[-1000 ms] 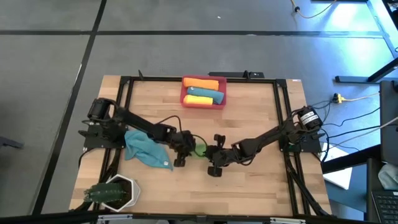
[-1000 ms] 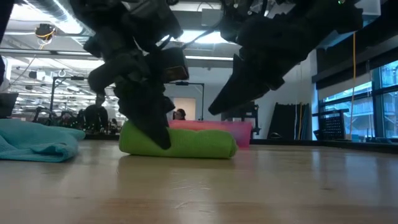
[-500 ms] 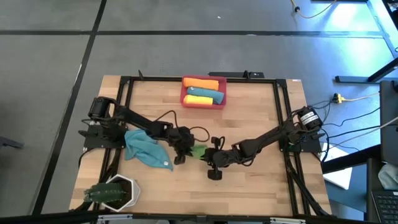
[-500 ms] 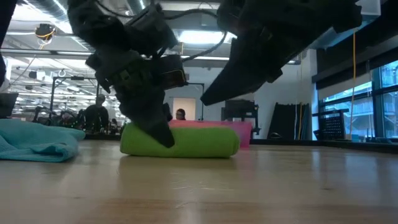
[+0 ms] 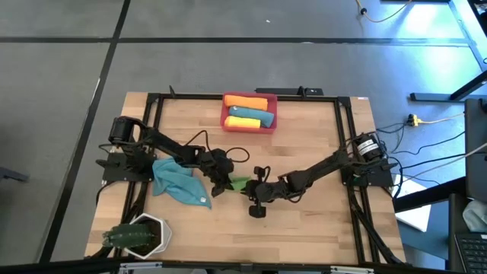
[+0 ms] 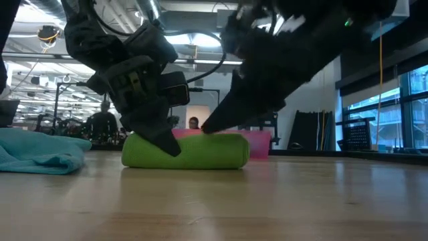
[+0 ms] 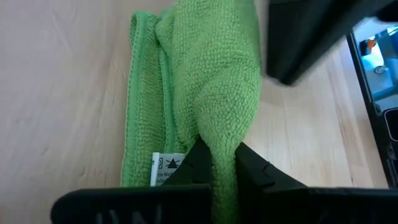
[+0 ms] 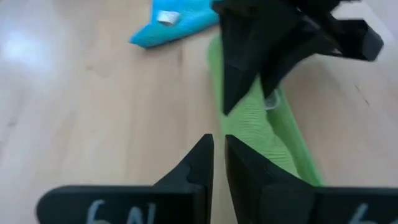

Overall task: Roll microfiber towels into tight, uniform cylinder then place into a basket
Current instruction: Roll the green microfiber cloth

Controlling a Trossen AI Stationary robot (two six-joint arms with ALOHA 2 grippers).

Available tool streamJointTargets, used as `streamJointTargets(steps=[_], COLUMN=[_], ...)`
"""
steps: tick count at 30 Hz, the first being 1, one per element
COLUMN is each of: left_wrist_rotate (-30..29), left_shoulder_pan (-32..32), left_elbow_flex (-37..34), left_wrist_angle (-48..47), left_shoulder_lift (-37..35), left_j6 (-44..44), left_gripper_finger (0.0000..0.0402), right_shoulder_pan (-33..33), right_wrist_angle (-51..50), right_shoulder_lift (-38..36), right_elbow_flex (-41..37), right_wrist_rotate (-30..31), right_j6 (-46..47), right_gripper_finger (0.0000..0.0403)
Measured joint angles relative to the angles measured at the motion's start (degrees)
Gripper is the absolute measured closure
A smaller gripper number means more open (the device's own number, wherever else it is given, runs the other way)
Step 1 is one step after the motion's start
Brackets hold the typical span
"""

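Pinching a fold of the green towel (image 7: 214, 81) at table centre, left gripper (image 7: 219, 163) is clamped on it; right gripper (image 8: 217, 163), fingers nearly together & empty, sits just beside the roll.

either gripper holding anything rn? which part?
Left gripper pinches a raised fold of the green towel, near the end with the white tag. Right gripper is shut on nothing, beside the roll.
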Motion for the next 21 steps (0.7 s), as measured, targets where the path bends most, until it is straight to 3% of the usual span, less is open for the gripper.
streamJointTargets(steps=[11,21], left_wrist_rotate=[0.13,-4.07], left_shoulder_pan=[-0.02,-0.33], left_elbow_flex=[-0.04,-0.37], left_wrist_angle=[-0.13,4.69], left_shoulder_lift=[0.04,0.35], left_j6=[2.38,10.91], left_gripper_finger=[0.0386,0.0279], right_shoulder_pan=[-4.69,-5.76], right_wrist_angle=[0.61,-1.31], right_shoulder_lift=[2.48,3.15], right_elbow_flex=[0.0,0.06], right_wrist_rotate=[-0.09,-1.62], right_j6=[4.08,6.05], right_gripper_finger=[0.036,0.036])
